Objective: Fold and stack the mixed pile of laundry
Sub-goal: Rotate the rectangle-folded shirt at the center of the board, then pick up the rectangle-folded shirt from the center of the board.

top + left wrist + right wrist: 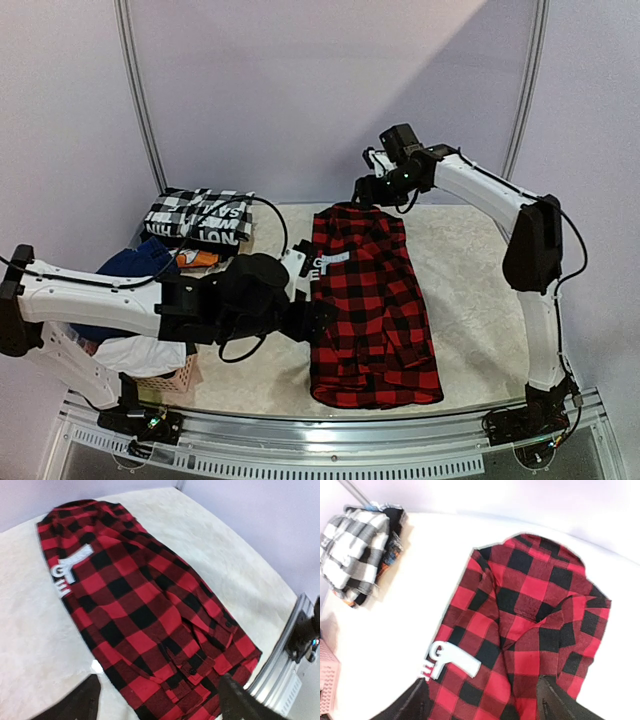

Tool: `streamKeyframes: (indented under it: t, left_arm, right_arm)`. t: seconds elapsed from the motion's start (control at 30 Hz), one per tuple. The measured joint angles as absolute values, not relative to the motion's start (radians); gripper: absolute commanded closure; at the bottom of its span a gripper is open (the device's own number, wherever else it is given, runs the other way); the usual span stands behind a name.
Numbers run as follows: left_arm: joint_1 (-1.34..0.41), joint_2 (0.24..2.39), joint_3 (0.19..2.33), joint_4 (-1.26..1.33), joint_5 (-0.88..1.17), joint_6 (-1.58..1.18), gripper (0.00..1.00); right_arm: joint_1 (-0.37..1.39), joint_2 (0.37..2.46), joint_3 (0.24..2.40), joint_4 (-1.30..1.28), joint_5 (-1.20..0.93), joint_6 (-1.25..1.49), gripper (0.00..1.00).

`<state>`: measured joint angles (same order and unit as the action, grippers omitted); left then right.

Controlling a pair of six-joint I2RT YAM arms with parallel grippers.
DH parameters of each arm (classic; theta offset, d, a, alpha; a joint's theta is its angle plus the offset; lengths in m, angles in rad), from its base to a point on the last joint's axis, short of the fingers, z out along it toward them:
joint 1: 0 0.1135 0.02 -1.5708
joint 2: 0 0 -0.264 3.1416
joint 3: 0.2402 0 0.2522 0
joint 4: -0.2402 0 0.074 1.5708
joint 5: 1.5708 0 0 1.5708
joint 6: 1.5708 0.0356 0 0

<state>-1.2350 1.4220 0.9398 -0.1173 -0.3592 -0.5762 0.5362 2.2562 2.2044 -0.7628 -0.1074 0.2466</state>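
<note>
Laundry is lying in three places on and beside the pale surface (470, 260). A red-and-black plaid shirt (370, 305) is lying flat in the middle of the surface as a long narrow shape, running from far to near. Its collar end is sitting at the far side and a buttoned cuff is resting on top near the near end. A white patch (70, 570) with grey letters is showing on the shirt's left edge, toward the far end.

The left end effector (159, 680) is hovering just beside the shirt's left edge, about halfway along it. Its fingers (80, 702) are standing wide apart and gripping nothing, with the near part of the shirt lying flat beneath them in the wrist view.

The right end effector (484, 682) is hanging above the far end of the shirt, by the collar. Its fingers (560, 700) are also spreading wide, and no cloth is being pinched between them.

A black-and-white checked garment (200, 215) with printed letters is sitting folded at the far left of the surface, well apart from the shirt. Nearer on the left, a pink basket (175, 378) is holding a blue garment (135, 265) and a white garment (140, 355), both partly hidden by the left arm, which is reaching across above them.
</note>
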Motion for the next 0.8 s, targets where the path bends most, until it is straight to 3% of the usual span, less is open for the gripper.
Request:
streamKeyframes:
  t: [0.07,0.1,0.33,0.5,0.8]
  left_arm:
    - [-1.235,1.378,0.935,-0.149,-0.411,-0.551,0.01]
    - [-1.235,1.36,0.931,-0.162,-0.434,-0.536,0.0]
    - [-1.232,1.218,0.856,-0.238,-0.584,-0.442,0.0]
    - [-1.207,1.126,0.805,-0.255,-0.621,-0.415,0.0]
    - [-1.137,1.052,0.783,-0.319,-0.532,-0.437,0.02]
  right_arm:
    - [0.546,2.164,2.121,-0.732,-0.078,0.261,0.04]
    - [0.549,2.127,2.082,-0.715,-0.067,0.273,0.01]
    - [0.531,1.795,1.623,-0.47,-0.01,0.363,0.01]
    - [0.445,1.616,1.321,-0.238,-0.111,0.476,0.01]
    - [0.382,1.503,1.134,-0.197,-0.252,0.568,0.01]
